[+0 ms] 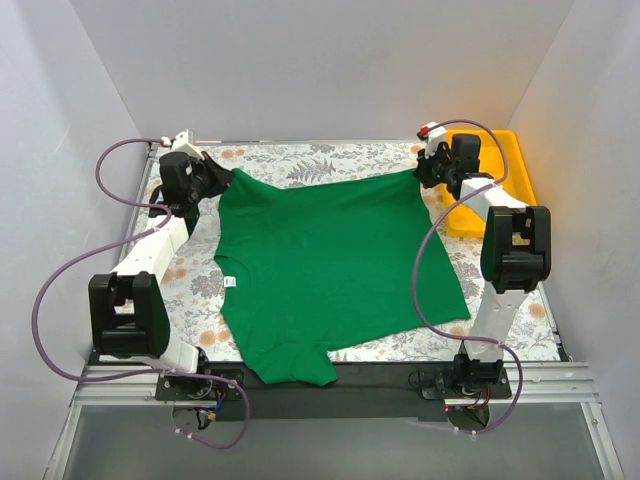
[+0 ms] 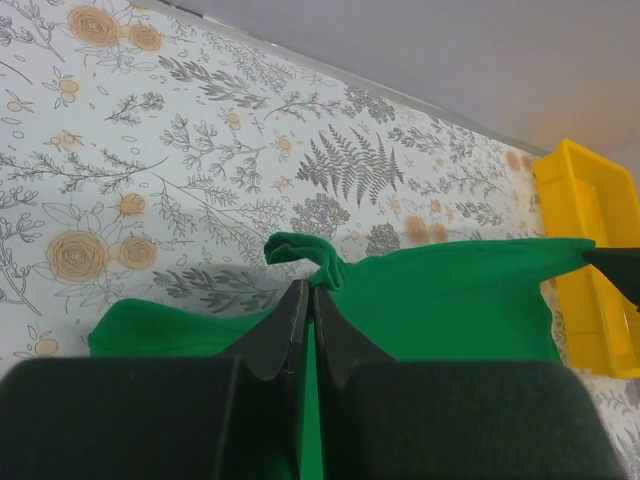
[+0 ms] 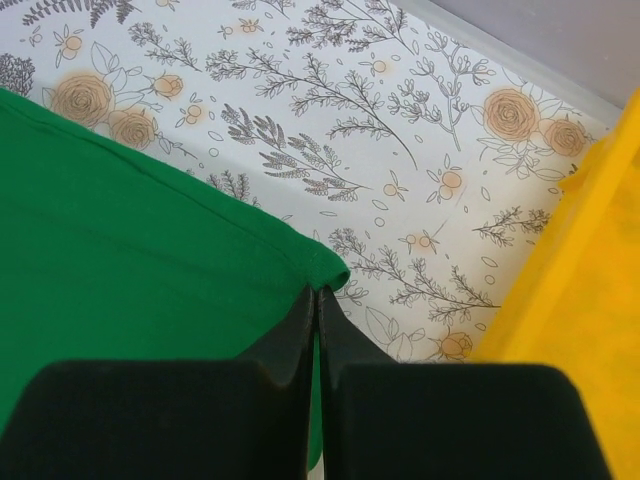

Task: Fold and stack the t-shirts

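A: Spreading over the floral table (image 1: 300,160), the green t-shirt (image 1: 330,265) is laid nearly flat, its far right corner near the yellow tray (image 1: 505,165).
B: How is it held?
A: Both far corners are pinched: the left gripper (image 2: 308,300) and the right gripper (image 3: 317,300) are closed tight on cloth.
B: Handling?
A: Light, limp fabric is expected. Hem corners are best gripped, not the neck label (image 1: 229,282).

Lab test cell; white walls (image 1: 300,70); bolted arms (image 1: 510,260).
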You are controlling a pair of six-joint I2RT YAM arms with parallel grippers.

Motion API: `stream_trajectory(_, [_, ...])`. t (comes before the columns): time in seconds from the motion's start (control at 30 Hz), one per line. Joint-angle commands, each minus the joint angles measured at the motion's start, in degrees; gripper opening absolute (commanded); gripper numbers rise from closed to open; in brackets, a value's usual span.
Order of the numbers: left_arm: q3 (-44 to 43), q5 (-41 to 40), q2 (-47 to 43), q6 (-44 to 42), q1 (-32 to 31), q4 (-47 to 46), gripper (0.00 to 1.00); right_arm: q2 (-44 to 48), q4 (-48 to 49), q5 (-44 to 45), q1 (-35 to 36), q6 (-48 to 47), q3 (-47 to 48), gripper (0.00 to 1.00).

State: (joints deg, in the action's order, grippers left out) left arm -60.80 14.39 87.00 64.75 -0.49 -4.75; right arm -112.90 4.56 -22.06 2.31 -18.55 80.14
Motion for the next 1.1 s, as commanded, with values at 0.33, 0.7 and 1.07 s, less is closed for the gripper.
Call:
stream_trajectory(0.33, [6.04, 4.68, -12.02, 1.96, 0.14, 3.61, 0.0, 6.55, 2.91, -4.13, -1.69, -0.09, -5.52, 0.01])
stream_trajectory(0.7, [10.43, 6.35, -18.09, 3.01, 0.14, 6.33, 0.0, 6.99, 3.0, -4.04, -1.69, -0.88, -7.45, 0.01])
stream_trajectory(1.07, [13.94, 7.93, -22.93, 4.15, 0.14, 8.27, 0.0, 6.29, 2.91, -2.11, -3.98, -0.79, -6.05, 0.01])
